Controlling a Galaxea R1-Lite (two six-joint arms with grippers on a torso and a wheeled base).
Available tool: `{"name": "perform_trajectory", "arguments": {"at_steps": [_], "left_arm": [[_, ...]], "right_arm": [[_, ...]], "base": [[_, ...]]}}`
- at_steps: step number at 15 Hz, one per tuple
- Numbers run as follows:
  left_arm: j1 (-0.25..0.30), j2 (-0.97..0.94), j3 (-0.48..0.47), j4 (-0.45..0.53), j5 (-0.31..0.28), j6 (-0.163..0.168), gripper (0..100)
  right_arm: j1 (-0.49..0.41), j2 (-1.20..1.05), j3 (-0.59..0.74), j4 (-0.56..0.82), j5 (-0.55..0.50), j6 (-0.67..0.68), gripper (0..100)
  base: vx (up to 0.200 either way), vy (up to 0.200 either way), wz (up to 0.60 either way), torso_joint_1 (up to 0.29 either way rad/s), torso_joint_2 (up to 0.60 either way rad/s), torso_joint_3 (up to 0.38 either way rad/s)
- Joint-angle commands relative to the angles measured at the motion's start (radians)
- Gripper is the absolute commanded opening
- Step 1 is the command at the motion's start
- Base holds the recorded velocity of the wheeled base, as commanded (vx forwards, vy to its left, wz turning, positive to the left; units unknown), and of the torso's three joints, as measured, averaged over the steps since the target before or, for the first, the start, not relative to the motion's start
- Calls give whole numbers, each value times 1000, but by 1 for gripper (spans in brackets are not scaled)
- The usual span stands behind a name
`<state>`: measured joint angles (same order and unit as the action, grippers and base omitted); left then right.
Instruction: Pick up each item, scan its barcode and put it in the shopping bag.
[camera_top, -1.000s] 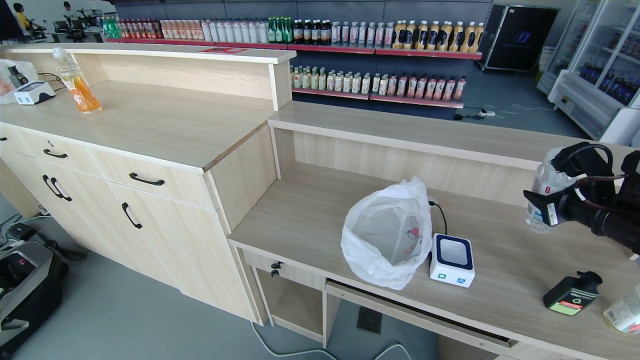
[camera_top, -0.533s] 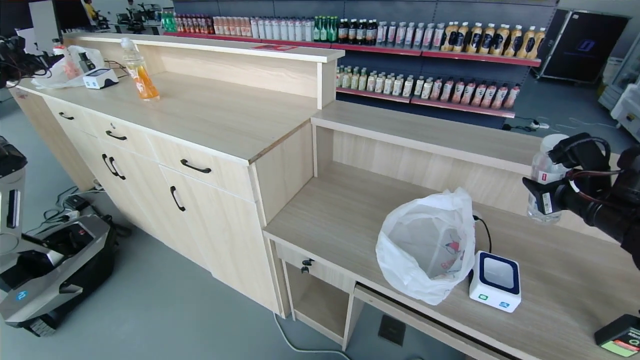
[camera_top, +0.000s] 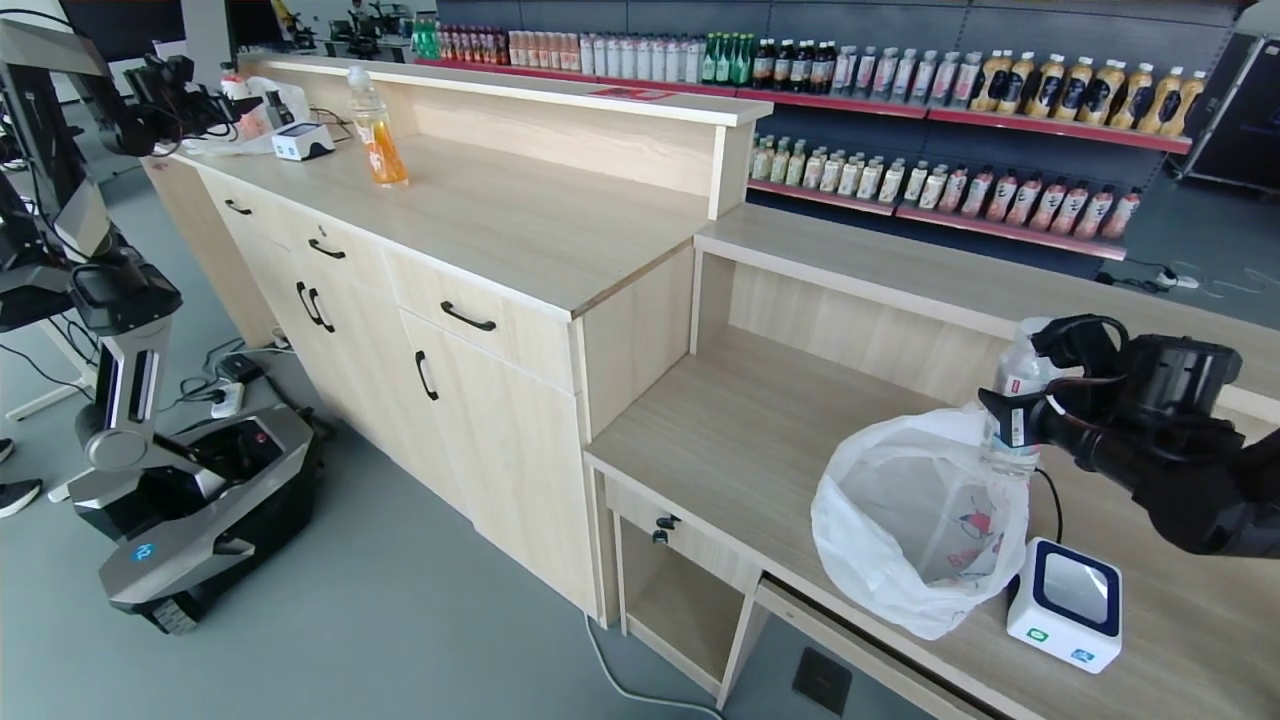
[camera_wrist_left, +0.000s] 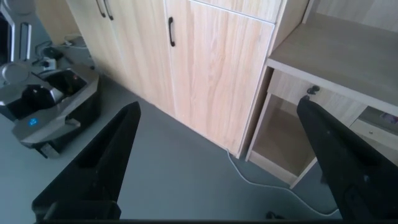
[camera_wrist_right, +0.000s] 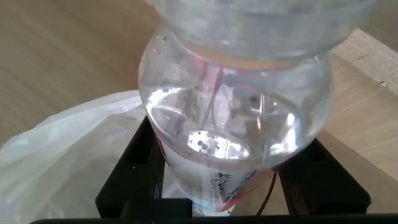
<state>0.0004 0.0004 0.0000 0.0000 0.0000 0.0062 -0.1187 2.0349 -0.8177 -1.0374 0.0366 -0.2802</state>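
Clamped in right gripper (camera_top: 1018, 422), bottle (camera_top: 1015, 372) is being carried from well clear of scanner (camera_top: 1065, 605) to over the 1 o'clock rim of bag (camera_top: 900, 545), so drop-in is judged next; left gripper (camera_wrist_left: 219, 107) is being held spread apart over floor (camera_wrist_left: 186, 162).

You are looking across a tall counter (camera_top: 520, 220) where an orange drink bottle (camera_top: 376, 128) is standing upright. Behind it, bottled drinks (camera_top: 870, 75) are lining red-edged shelves (camera_top: 940, 218). On your left, another wheeled robot (camera_top: 190, 500) is sitting on the grey floor (camera_top: 400, 620) near the cabinet doors (camera_top: 520, 450).
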Motion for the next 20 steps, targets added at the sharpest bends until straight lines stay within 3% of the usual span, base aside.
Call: {"name": "perform_trajectory", "arguments": {"at_steps": [1,5,10,20], "left_arm": [[1,0,0,0,0,0,100],[1,0,0,0,0,0,100],[1,0,0,0,0,0,100],[1,0,0,0,0,0,100]], "right_arm": [[-2,179,-66,-21,9,36,0],[19,292,-127,-119,66,38,0],[34,439,-291,-127,75,39,0],[34,528,-330,-158,80,46,0]], "base": [[0,0,0,0,0,0],[0,0,0,0,0,0],[0,0,0,0,0,0],[0,0,0,0,0,0]]}}
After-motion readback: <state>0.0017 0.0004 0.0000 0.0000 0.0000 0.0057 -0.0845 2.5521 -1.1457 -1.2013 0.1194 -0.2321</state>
